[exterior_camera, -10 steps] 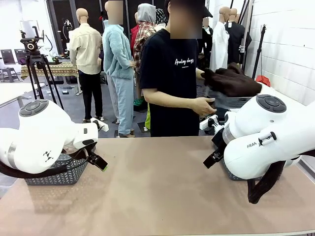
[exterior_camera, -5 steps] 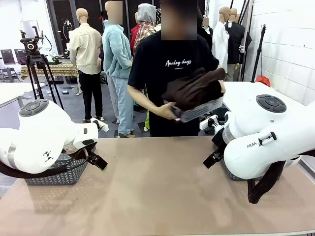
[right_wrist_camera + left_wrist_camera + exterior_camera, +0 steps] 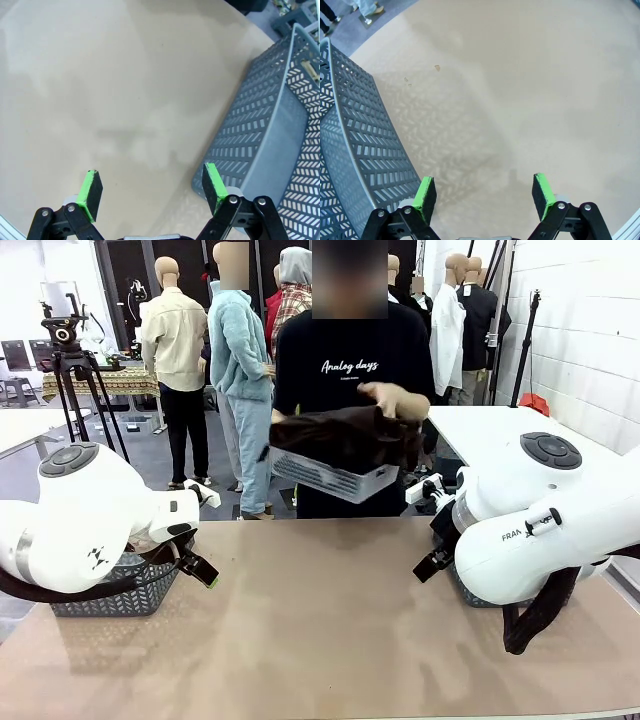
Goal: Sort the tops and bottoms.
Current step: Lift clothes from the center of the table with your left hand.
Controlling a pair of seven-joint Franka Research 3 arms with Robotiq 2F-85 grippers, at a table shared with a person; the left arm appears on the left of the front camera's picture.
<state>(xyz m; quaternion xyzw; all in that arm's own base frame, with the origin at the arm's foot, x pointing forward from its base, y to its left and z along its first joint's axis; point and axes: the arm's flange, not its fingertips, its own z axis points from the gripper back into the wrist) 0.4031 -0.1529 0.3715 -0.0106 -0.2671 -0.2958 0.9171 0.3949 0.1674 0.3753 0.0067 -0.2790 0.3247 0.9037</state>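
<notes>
Sort not begun; worktop bare btwn the arms. Clothes: dark brown/black heap, upper centre of front frame, riding in a pale basket that the person holds tilted above the far edge, person's hand on top of the heap. Can't split the heap into separate pieces from here. Left gripper: pads spread wide, nothing btwn them, low over the worktop, w/ the left basket just beside it at frame left of its wrist view. Right gripper: likewise spread & empty, right basket just beside it at frame right. Step in hand, as I read it: person delivers the heap, robot waits. To do it well: hold both grippers wide & back near their baskets, leaving mid worktop free so the heap can land w/o a hand crossing an arm's path. Once clothes lie on the worktop & the hand is clear, take one piece at a time off the top, pinch a raised fold rather than a flat patch, lift high enough to shed clinging pieces. Waistband = likely cue for bottoms; check before choosing a basket (can't tell yet which basket is for which). Risk: soft cloth drags a neighbour along, ends up in the wrong basket.
</notes>
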